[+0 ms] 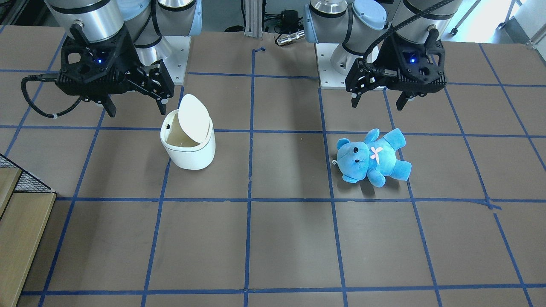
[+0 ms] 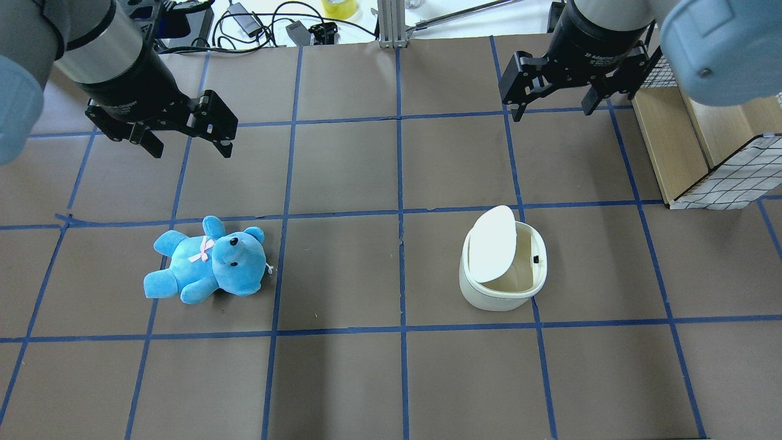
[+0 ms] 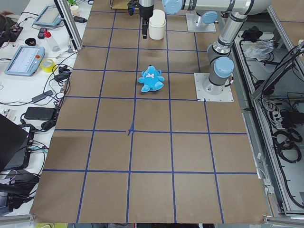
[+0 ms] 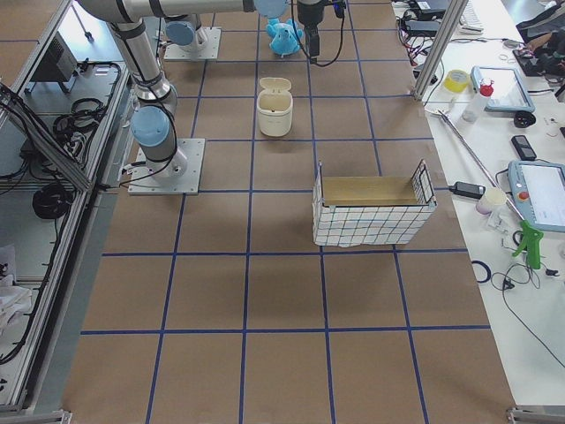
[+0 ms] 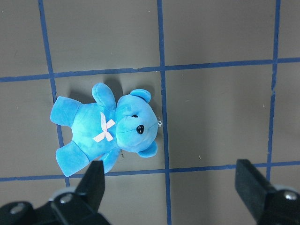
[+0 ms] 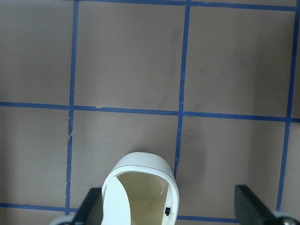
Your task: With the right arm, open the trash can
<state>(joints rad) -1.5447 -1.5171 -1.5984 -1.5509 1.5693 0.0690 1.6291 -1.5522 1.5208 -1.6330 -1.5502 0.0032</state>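
Trash can (image 2: pixel 489 298) open, lid (image 2: pixel 493 243) tipped up, toward the worktop's (image 2: pixel 342 366) right edge
Right pincer (image 2: pixel 553 112) spread, empty, clear of it; its wrist view cuts off part of the can's lid and rim

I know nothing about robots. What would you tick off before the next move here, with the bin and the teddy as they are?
1. The lid of the trash can is flipped up: ok, the beige inside shows.
2. The trash can stands upright: ok.
3. The right gripper is clear of it: ok, open and empty.
4. The left gripper is free: ok, open, apart from the blue teddy bear.
5. The can's inside is empty: cannot tell, the lid hides part.
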